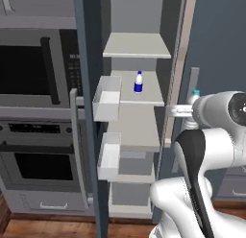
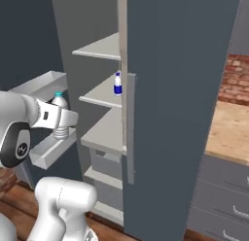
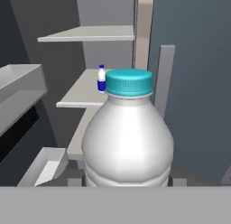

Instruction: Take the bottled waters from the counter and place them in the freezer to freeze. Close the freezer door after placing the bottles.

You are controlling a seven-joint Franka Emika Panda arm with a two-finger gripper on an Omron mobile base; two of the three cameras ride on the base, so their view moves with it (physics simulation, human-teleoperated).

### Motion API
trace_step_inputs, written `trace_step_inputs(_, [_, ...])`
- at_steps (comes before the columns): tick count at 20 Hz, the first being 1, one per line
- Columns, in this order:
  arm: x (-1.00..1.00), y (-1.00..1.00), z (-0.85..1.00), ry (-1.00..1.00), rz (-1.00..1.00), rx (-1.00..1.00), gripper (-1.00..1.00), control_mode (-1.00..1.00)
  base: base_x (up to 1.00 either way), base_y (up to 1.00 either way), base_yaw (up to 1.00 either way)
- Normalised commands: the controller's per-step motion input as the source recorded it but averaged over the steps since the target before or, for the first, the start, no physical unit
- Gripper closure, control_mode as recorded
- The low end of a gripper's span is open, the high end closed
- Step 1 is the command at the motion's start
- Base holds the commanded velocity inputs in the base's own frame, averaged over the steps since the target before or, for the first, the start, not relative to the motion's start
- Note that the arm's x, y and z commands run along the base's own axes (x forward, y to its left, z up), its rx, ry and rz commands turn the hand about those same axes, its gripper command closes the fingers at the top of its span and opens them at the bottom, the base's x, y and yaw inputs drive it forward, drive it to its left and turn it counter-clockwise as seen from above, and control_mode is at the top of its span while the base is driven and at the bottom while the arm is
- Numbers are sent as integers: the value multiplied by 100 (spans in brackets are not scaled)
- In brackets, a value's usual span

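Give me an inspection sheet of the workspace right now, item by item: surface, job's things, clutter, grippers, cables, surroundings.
Surface: pale freezer shelves, mostly bare.
Job's things: blue-label bottle upright on a middle shelf; teal-cap bottle upright in the gripper, outside the freezer; freezer door open, white bins look empty.
Clutter: nothing seen.
Grippers: gripper shut on the teal-cap bottle.
Cables: nothing seen.
Surroundings: built-in oven left; speckled counter, brick wall right.

On my left base feed, the built-in microwave (image 1: 33, 69) fills the upper left, its dark window framed in grey. Below it sits the black-windowed oven (image 1: 36, 160). A strip of wooden floor (image 1: 48, 228) runs along the bottom left. A blue-grey wall (image 2: 237, 77) shows at right.
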Motion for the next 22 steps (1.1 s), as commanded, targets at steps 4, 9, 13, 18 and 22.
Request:
trace_step_inputs(4, [0,0,0,0,0,0,100,100,23,27,0])
trace_step_inputs(9, [0,0,0,0,0,0,100,100,31,24,3])
trace_step_inputs(13, [0,0,0,0,0,0,100,100,33,9,3])
trace_step_inputs(18, [0,0,0,0,0,0,100,100,38,23,1])
trace_step_inputs(22, [0,0,0,0,0,0,100,100,40,33,0])
